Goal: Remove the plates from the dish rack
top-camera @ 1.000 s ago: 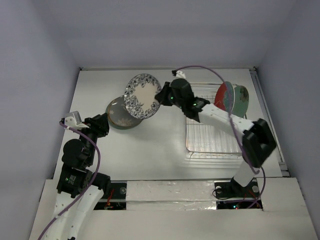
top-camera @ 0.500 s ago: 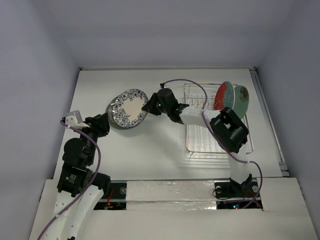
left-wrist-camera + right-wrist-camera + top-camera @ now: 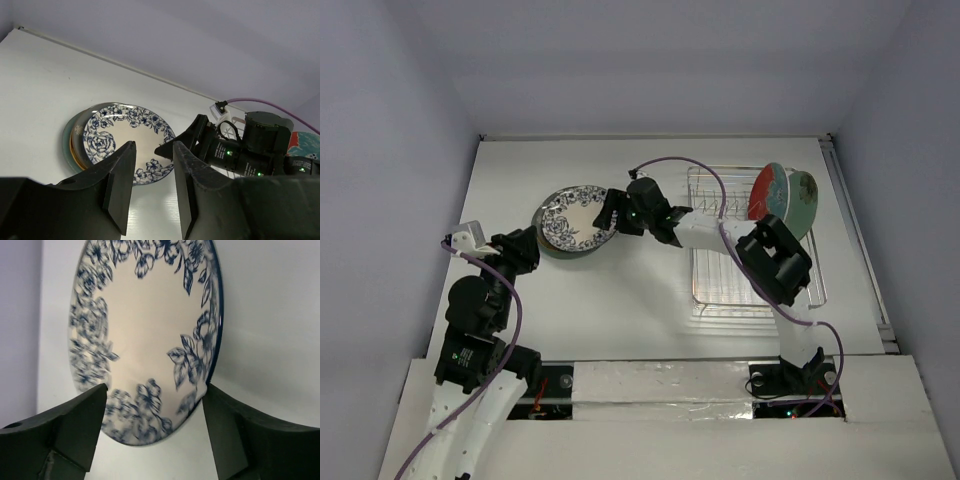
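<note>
The left gripper (image 3: pixel 523 247) is hovering low over the white table (image 3: pixel 620 300), just on the near-left side of a stack of plates. In the left wrist view its two fingers (image 3: pixel 119 185) are standing apart with an open gap between them, and they are gripping nothing.

Just beyond it, the blue-patterned plate (image 3: pixel 572 222) is lying face up on top of the stack, on the table left of the dish rack. It is sitting a little off-centre, toward the right. The rim of a tan plate (image 3: pixel 76 147) is peeking out under its left edge, and a teal plate (image 3: pixel 65 145) is showing outside that. Whether the top plate is resting fully flat cannot be told.

The right gripper (image 3: pixel 608 216) is reaching in from the right, at the right rim of the blue-patterned plate. Its fingers (image 3: pixel 75 425) are spread wide, one to each side of the plate's near edge in the right wrist view. They are not pinching the plate.

Farther right, the silver wire dish rack (image 3: pixel 757 312) is sitting on the table with most of its prongs bare. Two plates are standing upright side by side at its far right corner: a red-faced plate (image 3: pixel 763 192) and, to its right, a pale green plate (image 3: pixel 802 200).
</note>
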You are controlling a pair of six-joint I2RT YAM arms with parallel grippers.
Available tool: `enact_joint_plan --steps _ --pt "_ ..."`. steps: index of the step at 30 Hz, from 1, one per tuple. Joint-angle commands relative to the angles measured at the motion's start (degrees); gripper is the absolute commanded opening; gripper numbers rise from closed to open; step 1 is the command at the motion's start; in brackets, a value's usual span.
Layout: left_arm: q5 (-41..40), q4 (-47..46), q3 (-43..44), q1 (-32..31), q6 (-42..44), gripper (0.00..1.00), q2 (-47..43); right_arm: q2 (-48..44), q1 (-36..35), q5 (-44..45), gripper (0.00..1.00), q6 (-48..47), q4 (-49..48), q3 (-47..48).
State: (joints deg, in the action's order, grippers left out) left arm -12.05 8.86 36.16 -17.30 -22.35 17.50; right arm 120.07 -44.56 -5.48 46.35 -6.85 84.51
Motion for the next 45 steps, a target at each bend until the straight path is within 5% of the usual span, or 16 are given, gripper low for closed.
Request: enact_joint_plan --steps 1,7,10,17,23,25,26,29,37,45 --pt "0.19 -2.36 -0.39 -0.37 0.11 0.33 0.17 -4.93 -0.88 3.89 0.82 -8.54 6.66 1.89" --pt "0.19 -2.45 -0.39 -0.37 0.11 0.33 0.08 -10.29 -0.88 10.47 0.91 -14.96 14.74 -1.01" --pt "0.19 -2.53 -0.39 -0.37 0.11 0.33 0.26 -17.13 -0.88 14.17 0.84 -16.99 14.59 -4.6" --pt "0.19 -2.53 -0.48 -0.37 0.2 0.33 -0.01 -39.02 4.89 33.67 0.0 -20.15 19.23 -15.5" --pt "0.19 -2.45 -0.39 -0.37 0.02 0.32 -0.01 -52.89 14.31 44.39 0.04 -19.72 27.14 -22.97" --pt "0.19 -2.53 -0.48 -0.37 -0.06 0.32 -0.01 -55.63 15.81 50.72 0.26 -19.54 29.51 -23.77" --pt "0.19 -2.53 -0.48 -0.37 -0.06 0.32 0.17 -56.78 16.34 52.13 0.49 -19.89 30.05 -24.3" --pt "0.19 -2.53 -0.48 -0.37 0.02 0.32 0.43 -58.9 20.29 54.87 0.73 -20.5 31.37 -25.01" --pt "0.19 -2.45 -0.39 -0.37 -0.06 0.33 0.08 -47.86 28.73 45.03 0.7 -22.79 27.41 -23.88" --pt "0.19 -2.45 -0.39 -0.37 0.02 0.33 -0.09 -45.27 29.26 48.72 0.35 -27.18 29.17 -19.65"
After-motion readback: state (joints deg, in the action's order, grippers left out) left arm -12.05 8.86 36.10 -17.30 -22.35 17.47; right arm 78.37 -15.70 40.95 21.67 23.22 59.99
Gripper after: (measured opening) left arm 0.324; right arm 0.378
